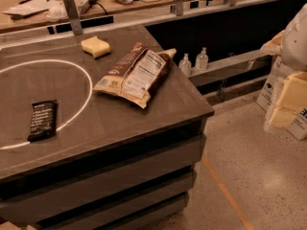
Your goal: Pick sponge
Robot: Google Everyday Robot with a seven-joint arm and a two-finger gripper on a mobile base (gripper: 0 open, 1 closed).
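Sponge [95, 46] lengthwise left-right; gripper [287, 104] far right

One cam only; mount pos. not on record. View looks down at an oblique angle from above, off the front-right corner of the table [158, 121], facing across the top twd the far desk [62, 6]. Mid range: table fills left & centre, its left side cut by frame edge; floor [249, 176] takes lower right. Sponge [95, 46] lies at far side of tabletop, upper left of frame. Gripper [288, 102] shows at right frame edge, off the table, over the floor, partly cropped.
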